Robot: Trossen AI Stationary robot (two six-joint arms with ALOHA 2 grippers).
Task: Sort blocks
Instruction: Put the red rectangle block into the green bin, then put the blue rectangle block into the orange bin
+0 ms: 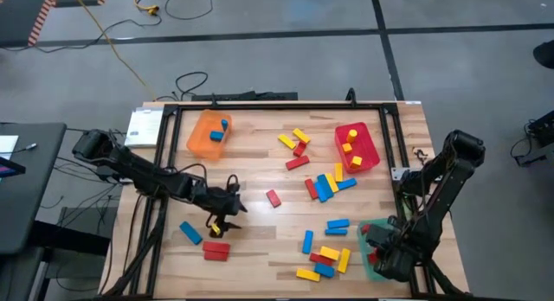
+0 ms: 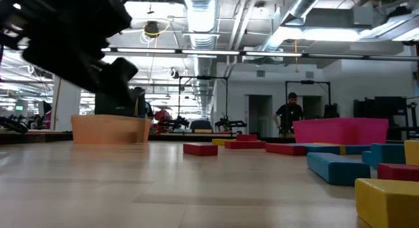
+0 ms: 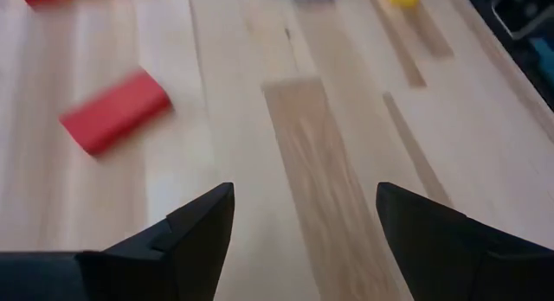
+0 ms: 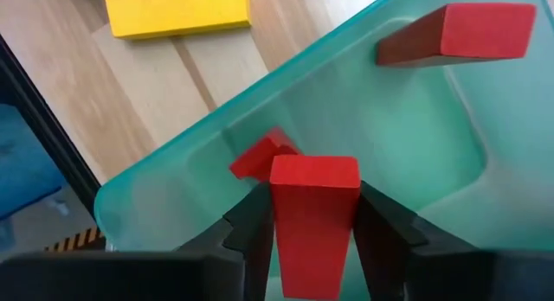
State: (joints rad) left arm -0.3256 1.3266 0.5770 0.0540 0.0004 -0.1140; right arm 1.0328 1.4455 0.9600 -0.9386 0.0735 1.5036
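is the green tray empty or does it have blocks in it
Not empty. The green tray holds two red blocks, and the right hand holds a third red block above it.

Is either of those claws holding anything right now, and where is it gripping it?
The right gripper pinches a red block by its long sides, over the green tray. The left gripper is open, holding nothing.

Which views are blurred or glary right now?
Left wrist view: motion-smeared, the red block has soft edges. Low view: the left arm is a dark out-of-focus mass up close, ceiling lights blow out. Right wrist view: crisp on the red block between the claw's fingers. High view: evenly lit.
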